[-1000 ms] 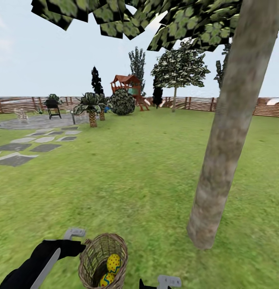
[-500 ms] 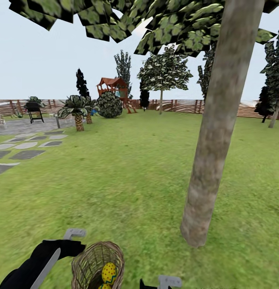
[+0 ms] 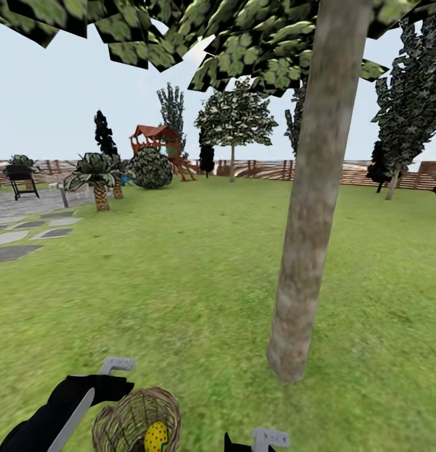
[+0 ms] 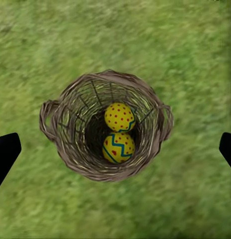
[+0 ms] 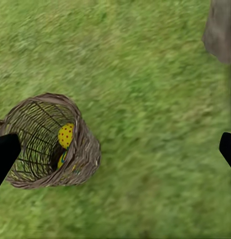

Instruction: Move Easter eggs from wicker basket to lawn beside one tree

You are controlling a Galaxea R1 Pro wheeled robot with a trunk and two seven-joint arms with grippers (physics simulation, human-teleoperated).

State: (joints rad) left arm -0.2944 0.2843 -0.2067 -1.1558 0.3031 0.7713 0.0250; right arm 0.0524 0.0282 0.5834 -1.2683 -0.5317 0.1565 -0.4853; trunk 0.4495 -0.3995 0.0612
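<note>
Wicker basket stands upright, mouth skyward, two Easter eggs inside, directly beneath the wide-open, empty left gripper.

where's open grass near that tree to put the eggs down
Bare grass lies between the basket and the tree, and more to the trunk's right. The only crowded spot is the basket itself, with eggs inside and the left hand beside it.
</note>
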